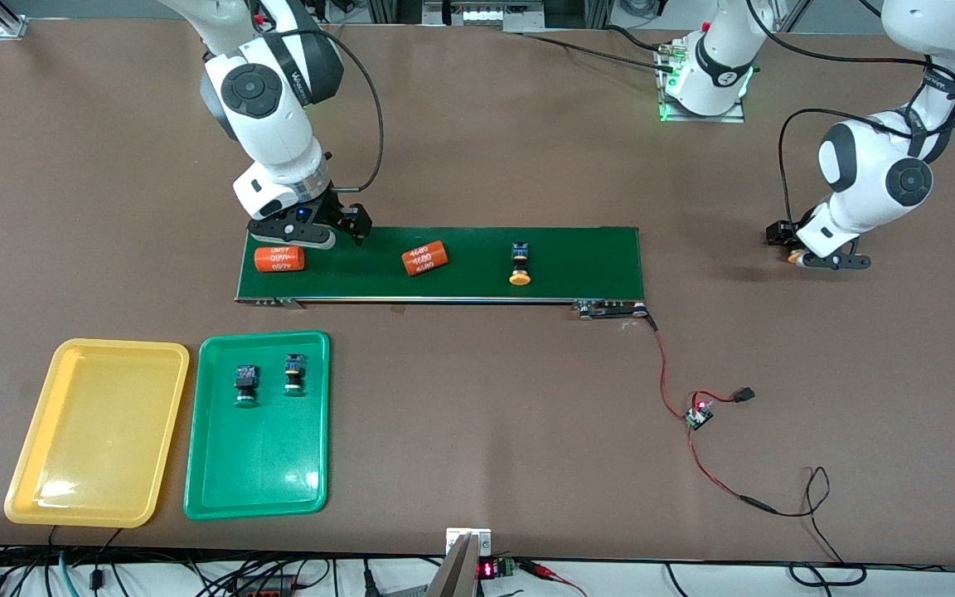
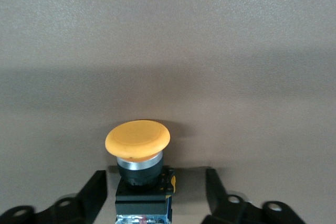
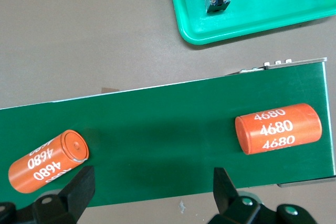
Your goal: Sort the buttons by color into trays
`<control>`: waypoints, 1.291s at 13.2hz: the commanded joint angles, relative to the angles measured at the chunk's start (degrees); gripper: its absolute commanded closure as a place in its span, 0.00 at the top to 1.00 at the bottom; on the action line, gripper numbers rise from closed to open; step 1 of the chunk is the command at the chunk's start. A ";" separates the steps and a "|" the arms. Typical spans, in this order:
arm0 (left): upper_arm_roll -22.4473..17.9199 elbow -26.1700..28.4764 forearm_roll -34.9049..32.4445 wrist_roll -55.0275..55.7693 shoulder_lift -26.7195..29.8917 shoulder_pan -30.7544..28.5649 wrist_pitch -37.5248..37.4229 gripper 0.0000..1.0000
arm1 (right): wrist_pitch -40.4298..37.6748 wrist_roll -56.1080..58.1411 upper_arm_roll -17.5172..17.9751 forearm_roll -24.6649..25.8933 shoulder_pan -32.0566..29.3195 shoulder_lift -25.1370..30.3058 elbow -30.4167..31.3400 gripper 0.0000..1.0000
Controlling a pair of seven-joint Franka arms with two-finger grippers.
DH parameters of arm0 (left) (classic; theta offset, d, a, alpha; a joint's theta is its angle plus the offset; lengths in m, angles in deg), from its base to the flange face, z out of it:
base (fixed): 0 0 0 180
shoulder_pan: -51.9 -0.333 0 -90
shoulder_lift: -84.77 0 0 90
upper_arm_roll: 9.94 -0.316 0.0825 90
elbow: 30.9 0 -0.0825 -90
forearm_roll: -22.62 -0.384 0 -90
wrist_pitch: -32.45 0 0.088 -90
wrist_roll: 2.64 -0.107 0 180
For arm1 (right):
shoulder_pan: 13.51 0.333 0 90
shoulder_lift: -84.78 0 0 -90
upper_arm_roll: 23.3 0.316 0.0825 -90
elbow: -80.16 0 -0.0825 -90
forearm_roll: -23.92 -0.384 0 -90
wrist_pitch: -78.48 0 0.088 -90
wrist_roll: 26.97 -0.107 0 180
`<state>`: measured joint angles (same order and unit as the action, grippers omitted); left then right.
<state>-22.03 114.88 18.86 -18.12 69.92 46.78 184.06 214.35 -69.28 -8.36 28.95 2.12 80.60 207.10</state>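
The left gripper's point(image 2: 156, 195) jaws stand apart on either side of a yellow-capped button point(image 2: 138, 153) without touching it; gaps show between each finger and the button's dark body. This gripper point(image 1: 809, 259) is low over the bare table near the edge at the left arm's end, past the end of the belt. The right gripper's point(image 3: 152, 190) jaws are wide apart and hold nothing; it point(image 1: 324, 232) hangs over the belt point(image 1: 577, 261) at the end toward the right arm.

The button between the left fingers point(image 2: 86, 198) lies on the table top point(image 1: 477, 431) with its cap pointing away from the wrist. A second yellow-capped button point(image 1: 520, 264) lies on the belt, past the middle toward the left arm's end, its cap toward the belt's nearer edge. Two green-capped buttons lie side by side in the green tray point(image 1: 258, 464), in the part nearest the belt: one point(image 1: 245, 386) toward the yellow tray, the other point(image 1: 294, 375) beside it. The yellow tray point(image 1: 96, 431) sits just beside the green one, toward the table's corner at the right arm's end, both near the table's front edge.

Two orange cylinders lie on the belt: one point(image 1: 279, 259) under the right gripper at the belt's end, the other point(image 1: 425, 258) near its middle. A red and black wire point(image 1: 676, 398) runs from the belt's corner across the table to a small circuit board point(image 1: 700, 414).
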 commanded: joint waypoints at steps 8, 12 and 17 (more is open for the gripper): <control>0.40 -12.50 -1.07 -2.28 1.85 0.28 -21.81 0.18 | 0.36 -6.91 0.53 1.03 3.97 -4.60 -5.03 1.00; 10.30 -28.16 0.07 -1.49 1.41 0.90 -40.49 0.18 | 0.36 -6.74 0.53 4.01 5.21 -6.72 -5.74 1.00; 22.52 -34.16 1.57 6.03 0.10 2.49 -40.78 0.18 | 0.27 -4.28 0.53 4.29 5.03 -7.07 -5.82 1.00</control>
<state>-3.30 83.23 19.47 -16.29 71.75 49.33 144.29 214.72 -74.11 -7.77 32.38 6.93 73.92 202.22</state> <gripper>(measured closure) 0.590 0.000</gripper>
